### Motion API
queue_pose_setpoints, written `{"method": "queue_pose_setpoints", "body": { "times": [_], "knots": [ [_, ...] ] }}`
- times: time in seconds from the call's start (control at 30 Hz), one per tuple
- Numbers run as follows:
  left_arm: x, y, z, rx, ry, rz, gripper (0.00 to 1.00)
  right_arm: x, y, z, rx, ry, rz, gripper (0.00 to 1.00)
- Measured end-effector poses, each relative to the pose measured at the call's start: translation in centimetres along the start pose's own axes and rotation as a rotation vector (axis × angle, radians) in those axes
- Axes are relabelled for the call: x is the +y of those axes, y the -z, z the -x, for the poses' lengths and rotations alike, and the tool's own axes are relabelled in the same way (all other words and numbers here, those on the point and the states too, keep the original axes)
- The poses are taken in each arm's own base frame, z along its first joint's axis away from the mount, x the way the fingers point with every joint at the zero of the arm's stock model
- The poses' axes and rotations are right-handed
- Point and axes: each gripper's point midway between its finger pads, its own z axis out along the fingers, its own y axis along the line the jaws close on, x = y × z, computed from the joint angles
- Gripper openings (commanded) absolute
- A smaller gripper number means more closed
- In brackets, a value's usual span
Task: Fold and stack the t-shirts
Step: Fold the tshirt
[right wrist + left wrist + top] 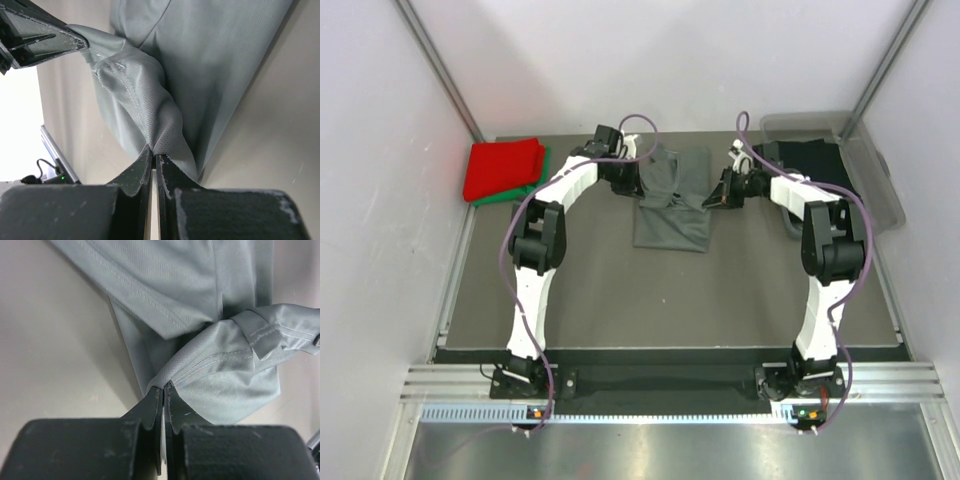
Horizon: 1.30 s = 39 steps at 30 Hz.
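**Limp grey shirt, pinched at both sides**

The dark grey knit t-shirt (672, 205) lies part-folded at the far middle of the dark table mat (620, 290). It looks light, limp and a little slick. I judge it will sag wherever it is unsupported, so the stitched hems are the surest hold. My left claw (164, 387) is pinched tight on a hemmed edge of it, my right claw (153, 152) on a bunched fold, the cloth tenting up to each.

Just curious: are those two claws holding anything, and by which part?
Both grip the grey t-shirt: the left gripper pinches a stitched hem, the right gripper a bunched fold.
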Motion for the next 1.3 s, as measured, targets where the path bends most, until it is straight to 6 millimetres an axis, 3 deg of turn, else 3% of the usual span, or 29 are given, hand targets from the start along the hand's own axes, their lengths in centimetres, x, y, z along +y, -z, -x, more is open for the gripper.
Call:
{"method": "queue_pose_setpoints", "body": {
  "times": [0.13, 0.17, 0.23, 0.27, 0.3, 0.4, 0.43, 0.47, 0.7, 0.77, 0.8, 0.93, 1.07, 1.13, 1.3],
  "knots": [
    [0.2, -0.5, 0.5, -0.006, -0.015, -0.002, 0.0, -0.5, -0.6, 0.7, -0.013, 0.013, -0.002, 0.02],
    [0.2, -0.6, 0.5, -0.007, -0.018, 0.0, 0.0, -0.6, -0.8, 0.9, -0.017, 0.018, -0.002, 0.12],
    [0.4, -0.7, 0.7, -0.01, -0.021, 0.008, 0.0, -0.8, -1.1, 1.4, -0.024, 0.033, -0.003, 0.18],
    [0.5, -0.6, 0.9, -0.014, -0.025, 0.017, 0.02, -0.8, -1.1, 1.6, -0.028, 0.042, -0.005, 0.28],
    [0.7, -0.5, 1.0, -0.016, -0.028, 0.033, 0.15, -0.8, -1.0, 1.7, -0.032, 0.047, -0.004, 0.32],
    [1.2, 0.1, 1.7, -0.036, -0.044, 0.081, 0.27, -0.6, -0.6, 2.1, -0.046, 0.075, -0.002, 0.41],
    [1.3, 0.6, 2.0, -0.045, -0.049, 0.1, 0.36, -0.4, -0.2, 2.1, -0.055, 0.088, -0.002, 0.41],
    [1.3, 1.2, 2.4, -0.059, -0.055, 0.116, 0.38, -0.1, 0.4, 2.0, -0.061, 0.099, -0.003, 0.41],
    [-1.0, 7.8, 3.5, -0.165, -0.052, 0.114, 0.47, 3.5, 5.5, -0.8, -0.089, 0.153, 0.036, 0.41],
    [-1.8, 8.9, 2.4, -0.158, -0.034, 0.077, 0.6, 3.6, 6.0, -2.7, -0.058, 0.13, 0.05, 0.4],
    [-2.0, 9.0, 1.3, -0.145, -0.018, 0.056, 0.6, 3.4, 5.8, -3.7, -0.032, 0.109, 0.055, 0.41],
    [-2.4, 7.6, -6.0, 0.002, 0.118, -0.045, 0.65, 0.9, 4.6, -8.1, 0.089, -0.005, 0.044, 0.41],
    [-2.2, 5.9, -12.6, 0.167, 0.285, -0.107, 0.65, -1.0, 3.5, -10.8, 0.172, -0.099, 0.029, 0.42],
    [-2.6, 5.7, -13.7, 0.203, 0.333, -0.131, 0.64, -1.3, 3.1, -11.2, 0.187, -0.119, 0.033, 0.43],
    [-3.2, 5.2, -13.0, 0.186, 0.358, -0.184, 0.62, -1.3, 2.4, -11.7, 0.209, -0.144, 0.046, 0.44]
  ]
}}
